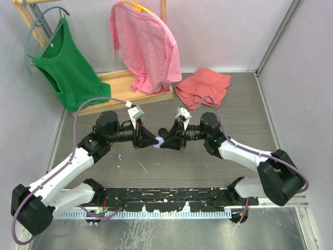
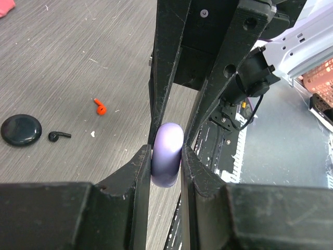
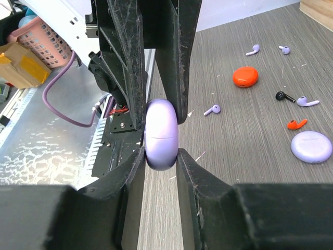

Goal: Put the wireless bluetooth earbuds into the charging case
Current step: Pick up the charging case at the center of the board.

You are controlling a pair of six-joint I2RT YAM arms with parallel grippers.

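The lavender case (image 3: 160, 130), a smooth shut pebble with a thin seam, is held on edge above the bench (image 3: 234, 151), pinched from opposite sides by the left claw (image 2: 166, 159) and right claw (image 3: 160, 156). The right wrist view shows four lavender buds (image 3: 212, 110) lying spread apart, a black bud (image 3: 284, 96) just beside one, a red-orange bud (image 3: 297, 124), and a shut orange case (image 3: 245, 76) and second lavender case (image 3: 311, 146). The left wrist view shows a black case (image 2: 21, 129) lying flat just beside another black bud (image 2: 59, 136), with another red-orange bud (image 2: 100, 107) near.
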